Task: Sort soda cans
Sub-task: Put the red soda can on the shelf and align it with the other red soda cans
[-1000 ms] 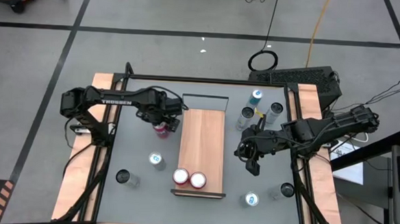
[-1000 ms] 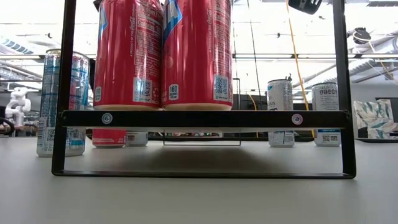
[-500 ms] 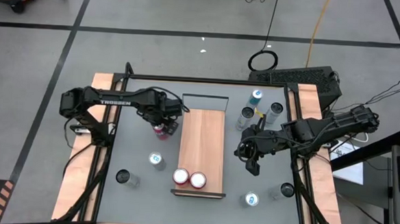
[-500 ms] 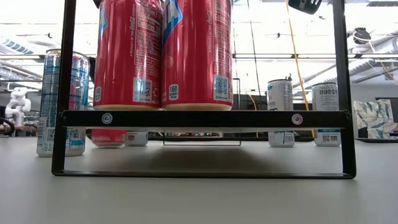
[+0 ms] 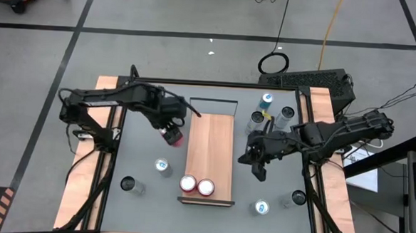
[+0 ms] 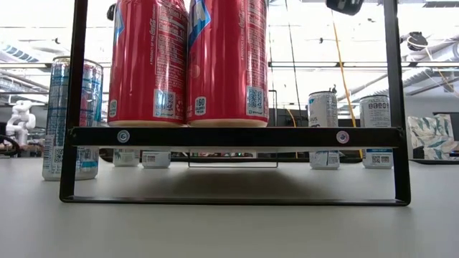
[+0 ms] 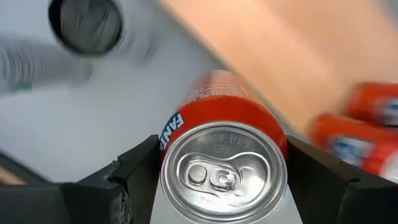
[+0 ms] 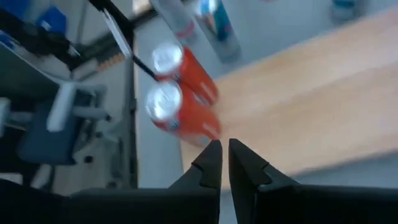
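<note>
Red can clamped in left pincer beside wooden shelf; right pincer closed, empty.

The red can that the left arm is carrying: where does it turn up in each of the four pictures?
High view: the held red can sits in the left gripper, just left of the wooden board.
Low view: not visible; the only red cans in the frame are the two on the board.
Left wrist view: centre, top facing the camera.
Right wrist view: not in it.
Shared landmark: the wooden board.
</note>
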`<control>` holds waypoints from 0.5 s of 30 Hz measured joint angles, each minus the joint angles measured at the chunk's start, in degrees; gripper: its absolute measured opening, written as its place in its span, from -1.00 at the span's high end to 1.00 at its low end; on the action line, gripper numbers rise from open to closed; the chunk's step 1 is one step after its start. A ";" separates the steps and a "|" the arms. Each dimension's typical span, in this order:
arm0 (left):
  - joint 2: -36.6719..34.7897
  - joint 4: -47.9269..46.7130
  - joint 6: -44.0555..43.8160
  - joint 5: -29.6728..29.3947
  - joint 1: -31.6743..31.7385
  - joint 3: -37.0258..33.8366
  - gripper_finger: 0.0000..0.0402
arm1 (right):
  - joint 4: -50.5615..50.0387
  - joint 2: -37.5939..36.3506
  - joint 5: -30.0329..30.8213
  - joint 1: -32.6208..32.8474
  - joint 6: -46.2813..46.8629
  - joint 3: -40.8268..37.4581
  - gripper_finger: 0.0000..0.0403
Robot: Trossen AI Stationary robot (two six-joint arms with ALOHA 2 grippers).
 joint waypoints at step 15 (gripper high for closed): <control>0.47 13.15 25.74 2.25 -5.66 12.83 -0.37 | 22.53 0.52 -5.68 -10.78 -2.15 0.02 -0.11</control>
